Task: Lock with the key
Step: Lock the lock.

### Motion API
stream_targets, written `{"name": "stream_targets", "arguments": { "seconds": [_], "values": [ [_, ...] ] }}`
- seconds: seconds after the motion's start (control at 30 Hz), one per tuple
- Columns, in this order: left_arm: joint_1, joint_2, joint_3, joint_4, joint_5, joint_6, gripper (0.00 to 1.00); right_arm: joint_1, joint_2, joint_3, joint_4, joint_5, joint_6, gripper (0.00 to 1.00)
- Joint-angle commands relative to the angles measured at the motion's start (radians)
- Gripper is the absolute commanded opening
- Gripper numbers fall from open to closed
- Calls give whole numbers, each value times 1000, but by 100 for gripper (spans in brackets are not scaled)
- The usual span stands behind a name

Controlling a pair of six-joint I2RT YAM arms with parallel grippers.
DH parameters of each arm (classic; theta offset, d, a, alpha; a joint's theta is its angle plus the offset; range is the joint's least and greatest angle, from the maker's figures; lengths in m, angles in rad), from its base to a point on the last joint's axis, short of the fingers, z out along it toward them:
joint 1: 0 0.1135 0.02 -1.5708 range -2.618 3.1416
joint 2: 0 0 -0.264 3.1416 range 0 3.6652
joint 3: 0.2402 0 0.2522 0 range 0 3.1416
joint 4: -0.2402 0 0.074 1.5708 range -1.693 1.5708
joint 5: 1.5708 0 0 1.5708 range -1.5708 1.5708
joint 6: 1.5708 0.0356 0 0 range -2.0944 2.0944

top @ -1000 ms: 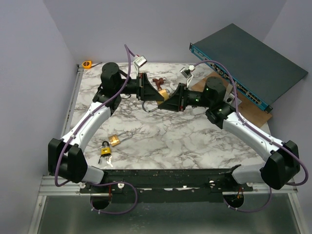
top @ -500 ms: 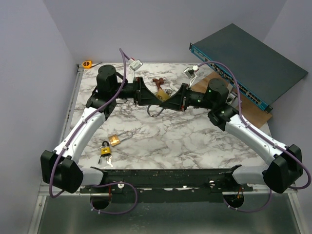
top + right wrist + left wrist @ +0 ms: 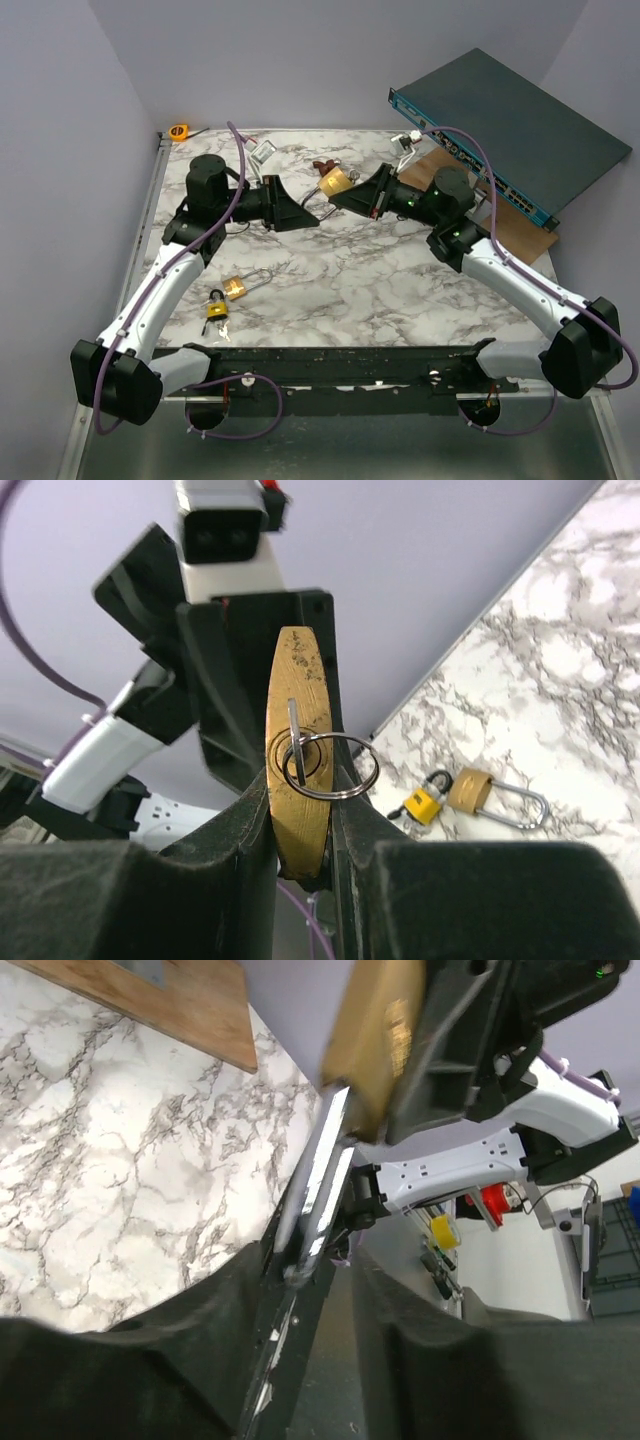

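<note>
My right gripper (image 3: 338, 192) is shut on a large brass padlock (image 3: 334, 182) and holds it above the back middle of the table. In the right wrist view the padlock's underside (image 3: 300, 720) faces the camera between my fingers (image 3: 300, 815). A small silvery key (image 3: 293, 742) sits in its keyhole, with a ring (image 3: 345, 770) hanging from it. My left gripper (image 3: 306, 216) is open just left of the padlock. In the left wrist view (image 3: 330, 1280) the padlock's silvery shackle (image 3: 318, 1180) reaches down to the left finger's tip.
A small yellow-and-black padlock (image 3: 216, 308) and a brass long-shackle padlock (image 3: 238, 288) lie at the front left. A brown object (image 3: 322, 165) lies behind the grippers. A network switch (image 3: 510, 140) and a wooden board (image 3: 505, 228) are at the back right, and an orange tape measure (image 3: 179, 131) at the back left.
My left arm has drawn back to the left, away from the padlock body. My right gripper has lifted the padlock slightly toward the back.
</note>
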Motion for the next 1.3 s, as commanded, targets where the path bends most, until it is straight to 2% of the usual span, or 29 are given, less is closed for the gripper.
{"name": "stream_targets", "arguments": {
  "seconds": [0.0,0.13,0.37,0.5,0.53,0.6,0.67,0.7,0.77,0.83,0.87,1.07,1.27],
  "values": [
    [4,-14,-41,103,-55,-81,33,-2,-51,21,196,68,71,1],
    [4,-22,-37,208,-90,-172,26,-2,-43,27,217,59,83,1],
    [6,-19,-17,282,-99,-241,27,-1,-61,-15,208,79,68,1],
    [6,-17,-13,285,-96,-245,10,-1,-70,-17,211,92,64,1],
    [6,-16,-6,278,-89,-242,1,-2,-69,-14,204,90,59,1],
    [6,-12,44,200,-76,-174,0,-2,-68,-5,187,75,34,1],
    [6,-12,135,53,-65,-33,0,-3,-71,-1,165,49,-6,1],
    [6,-13,193,-25,-63,46,0,-2,-76,4,154,26,-30,7],
    [6,-16,290,-195,-65,212,0,-1,-87,23,98,-8,-96,25],
    [6,-23,351,-283,-35,304,0,-1,-101,32,86,-45,-129,41],
    [4,-26,370,-301,-27,332,0,-2,-110,36,81,-60,-147,45],
    [-21,-33,475,-406,0,451,0,-1,-132,51,86,-130,-171,58],
    [-58,-56,529,-471,-3,514,0,-1,-148,95,41,-194,-231,75]
  ]
}}
